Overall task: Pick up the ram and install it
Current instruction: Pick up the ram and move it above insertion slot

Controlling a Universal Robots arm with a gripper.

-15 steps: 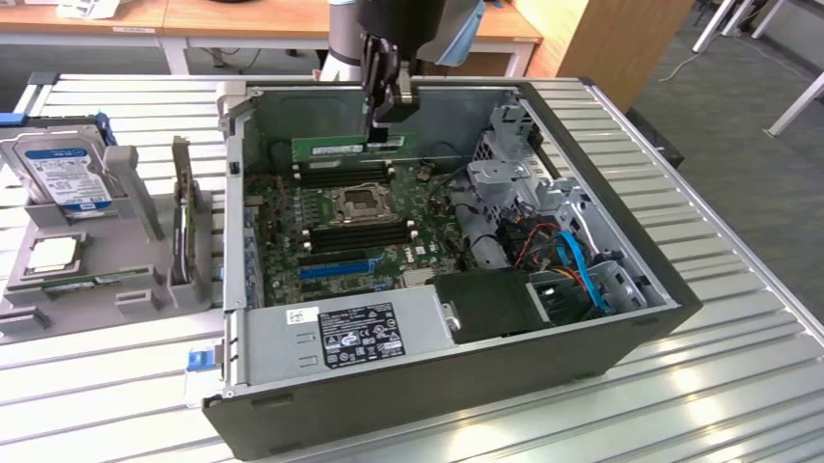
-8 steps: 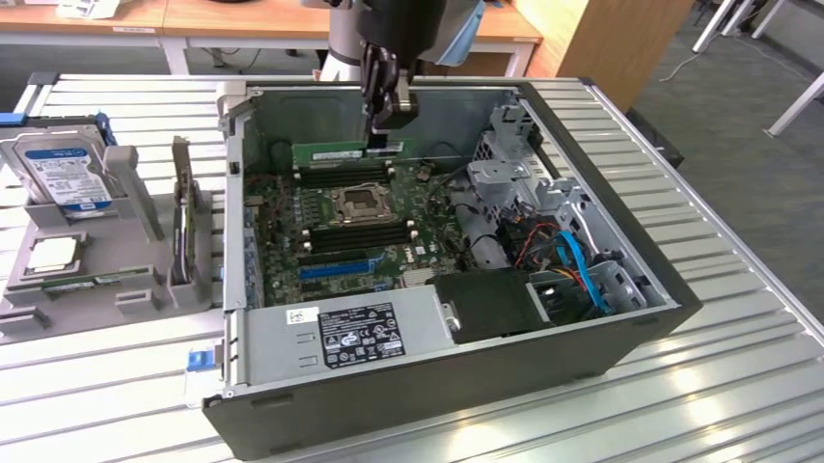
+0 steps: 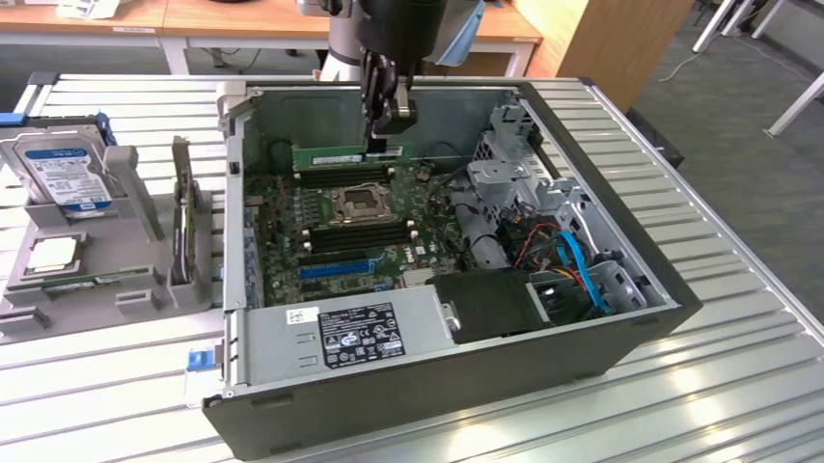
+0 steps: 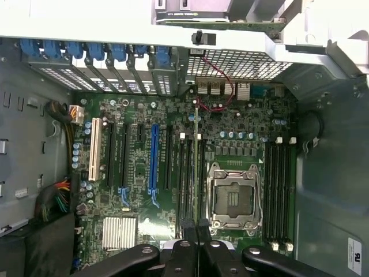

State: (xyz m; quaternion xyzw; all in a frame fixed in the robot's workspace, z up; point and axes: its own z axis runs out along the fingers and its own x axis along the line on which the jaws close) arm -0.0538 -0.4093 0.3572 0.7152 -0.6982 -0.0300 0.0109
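I have the gripper [image 3: 381,141] high over the open computer case [image 3: 644,289], near its middle. Its jaws are pinched narrow on the top edge of the ram [image 3: 338,154]. The green stick hangs level, with its long side parallel to the case's far wall. It sits over the memory slots [image 3: 342,177] on the near side of the processor socket [image 3: 358,204]. Its lower edge is still well clear of the slots.

In the wrist view the ram [image 4: 196,161] shows edge-on as a thin line reaching out from between the fingers [image 4: 185,254]. It lines up with the black slots just beside the socket [image 4: 233,199]. A second bank of black slots [image 4: 279,193] lies on the socket's other side. A blue slot [image 4: 153,164], a white slot [image 4: 92,153] and a ribbed heat sink [image 4: 120,232] lie farther along the board.

The case lies on its side in the middle of the bench [image 3: 747,386]. The power supply [image 3: 347,333] sits against its near wall, and blue cables [image 3: 580,270] fill the near corner on the exterior view's right.

By the bench edge on the exterior view's left, a grey holder [image 3: 142,289] carries a hard drive [image 3: 58,174], an upright expansion card [image 3: 180,227] and a square processor chip [image 3: 52,253].
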